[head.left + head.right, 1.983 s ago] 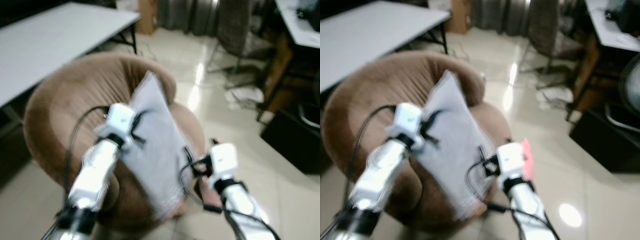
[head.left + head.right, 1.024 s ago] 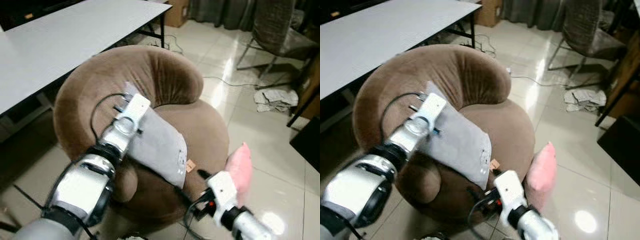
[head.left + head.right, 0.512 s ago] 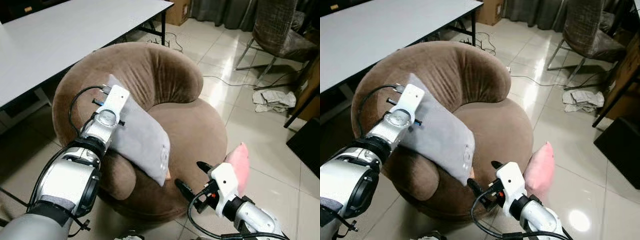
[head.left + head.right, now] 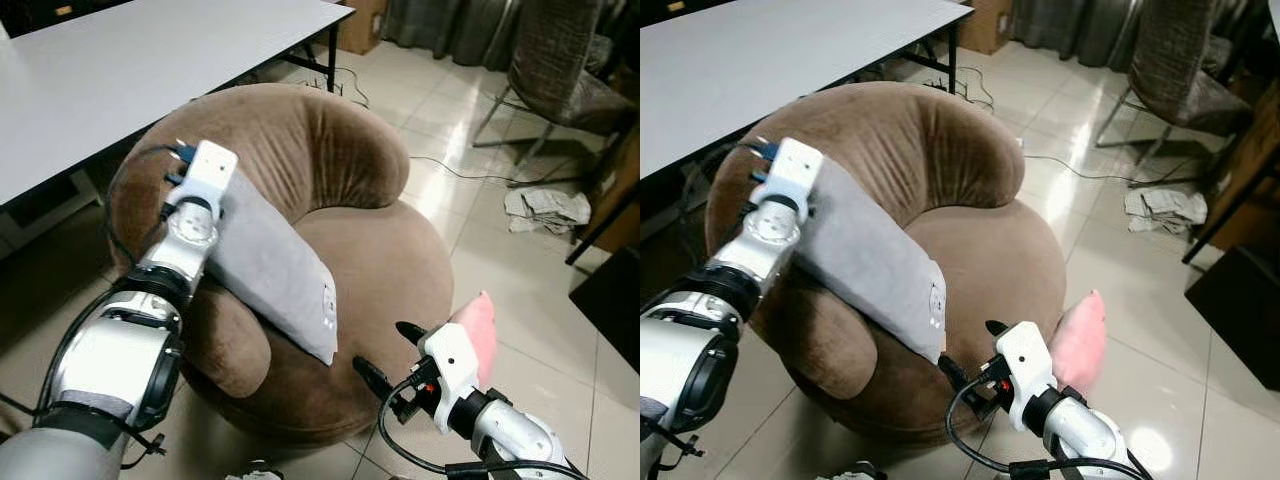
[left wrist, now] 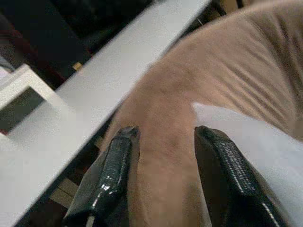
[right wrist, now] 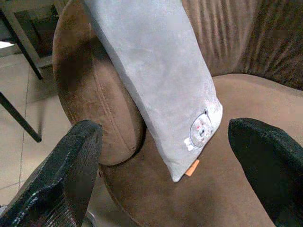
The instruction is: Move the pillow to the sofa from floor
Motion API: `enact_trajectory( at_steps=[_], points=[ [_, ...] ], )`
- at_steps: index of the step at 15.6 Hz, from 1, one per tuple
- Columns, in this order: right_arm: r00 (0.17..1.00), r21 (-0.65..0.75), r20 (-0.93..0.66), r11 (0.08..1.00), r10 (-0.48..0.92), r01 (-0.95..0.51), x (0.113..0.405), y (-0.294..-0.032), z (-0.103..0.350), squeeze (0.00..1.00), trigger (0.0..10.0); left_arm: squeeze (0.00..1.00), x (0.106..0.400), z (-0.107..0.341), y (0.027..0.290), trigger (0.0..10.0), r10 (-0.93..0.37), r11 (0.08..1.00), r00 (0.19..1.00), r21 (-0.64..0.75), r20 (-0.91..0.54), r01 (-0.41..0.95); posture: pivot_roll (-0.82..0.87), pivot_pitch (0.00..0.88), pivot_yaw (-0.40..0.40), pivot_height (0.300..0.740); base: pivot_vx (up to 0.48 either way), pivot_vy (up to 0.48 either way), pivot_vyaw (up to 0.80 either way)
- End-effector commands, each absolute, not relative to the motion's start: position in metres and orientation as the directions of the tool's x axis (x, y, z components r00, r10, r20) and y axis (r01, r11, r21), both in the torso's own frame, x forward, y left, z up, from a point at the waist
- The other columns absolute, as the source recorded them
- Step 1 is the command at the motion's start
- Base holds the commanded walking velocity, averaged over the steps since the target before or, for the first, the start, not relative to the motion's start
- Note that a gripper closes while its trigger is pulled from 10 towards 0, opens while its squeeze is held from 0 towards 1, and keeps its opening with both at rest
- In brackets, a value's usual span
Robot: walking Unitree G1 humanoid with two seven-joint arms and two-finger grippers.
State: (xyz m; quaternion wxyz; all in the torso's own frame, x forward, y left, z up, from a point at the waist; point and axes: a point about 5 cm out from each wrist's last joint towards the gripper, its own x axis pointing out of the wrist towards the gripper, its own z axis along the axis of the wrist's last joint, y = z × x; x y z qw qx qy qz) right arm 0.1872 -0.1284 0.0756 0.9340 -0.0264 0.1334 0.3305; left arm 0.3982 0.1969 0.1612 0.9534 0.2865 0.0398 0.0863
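- Two silver robot arms reach forward over a round brown sofa (image 4: 370, 250) in a tiled room.
- Nearest the camera, the right gripper (image 4: 385, 357) hovers low by the sofa's front edge. Its two black fingers are spread wide and grasp nothing.
- Just beside that arm, a pink pillow (image 4: 478, 332) leans against the sofa's side, down at floor level.
- On the sofa, a grey pillow (image 4: 270, 265) lies at a slant. Its upper end leans on the left armrest, and its lower corner, with a small printed bear and an orange tag, rests on the seat.
- At the pillow's upper end sits the left gripper (image 5: 163, 142). In the wrist view its fingers are parted around brown upholstery, with the pillow's corner beside one finger; they clench nothing.
- Judging by how it drapes and sags, the grey pillow looks light, soft and easily squashed, not fragile. A pinch on a corner or seam edge would likely hold it, though smooth fabric may slip.
- It appears already delivered, though it could slide off its slanted perch.
- Farther back stand a white table (image 4: 120, 70), a metal-legged chair (image 4: 560, 70) and crumpled paper (image 4: 547, 208) on the shiny floor (image 4: 470, 180).
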Motion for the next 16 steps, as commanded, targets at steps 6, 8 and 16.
enact_trajectory(
  at_steps=[6,8,16],
  points=[
    [0.851,-0.066,-0.194,0.859,0.488,-0.508,0.205,-0.141,0.085,0.0,10.0,0.0,0.389,0.197,0.218,10.0,0.113,0.857,0.962,0.466,0.248,-0.22,0.07,0.005,-0.03,0.74,0.0,0.0,0.0],
    [0.933,-0.124,-0.092,0.925,0.349,-0.358,0.218,-0.152,0.097,0.0,10.0,0.0,0.378,0.205,0.215,10.0,-0.022,0.971,0.969,0.238,0.244,-0.037,0.07,0.001,-0.024,0.74,0.0,0.0,0.0],
    [0.999,-0.097,-0.014,0.995,0.031,-0.032,0.218,-0.156,0.097,0.0,10.0,0.0,0.288,0.121,0.158,10.0,-0.382,0.921,0.924,0.093,0.03,0.378,0.07,0.051,-0.035,0.74,0.0,-0.104,0.0]
  ],
)
